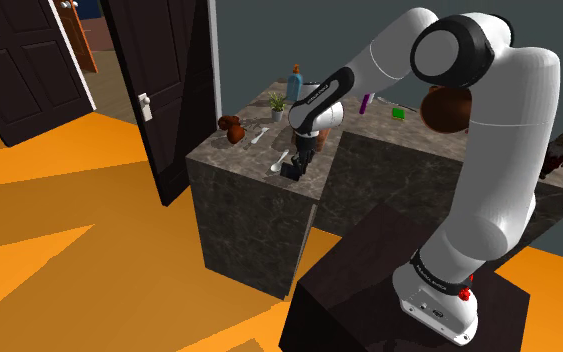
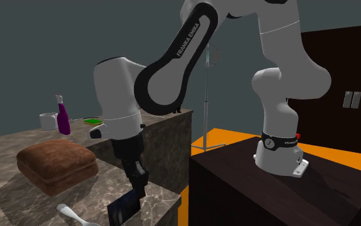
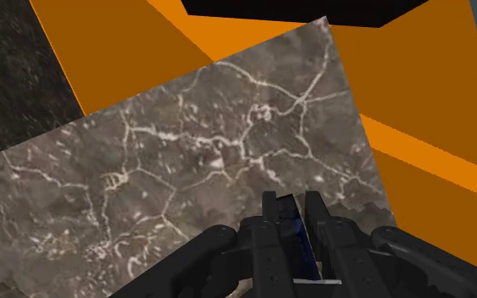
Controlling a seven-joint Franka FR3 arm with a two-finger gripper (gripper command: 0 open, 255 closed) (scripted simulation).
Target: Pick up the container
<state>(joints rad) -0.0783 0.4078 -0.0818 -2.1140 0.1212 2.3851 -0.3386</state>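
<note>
Pincer (image 3: 291,200) clasping slim dark-blue container (image 3: 297,239)

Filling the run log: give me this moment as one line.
phase: grasp | jaws: shut on dark blue container | place: over veined counter | lift: unclear

One dark container (image 2: 124,207), one brown loaf (image 2: 57,165), two white spoons (image 2: 73,215), one white cup (image 2: 47,120), one potted plant (image 1: 277,103). Two bottles: a blue bottle (image 1: 295,80) at the plant's one o'clock and a purple spray bottle (image 2: 63,117). Two dark doors (image 1: 169,60) (image 1: 9,70).
</note>
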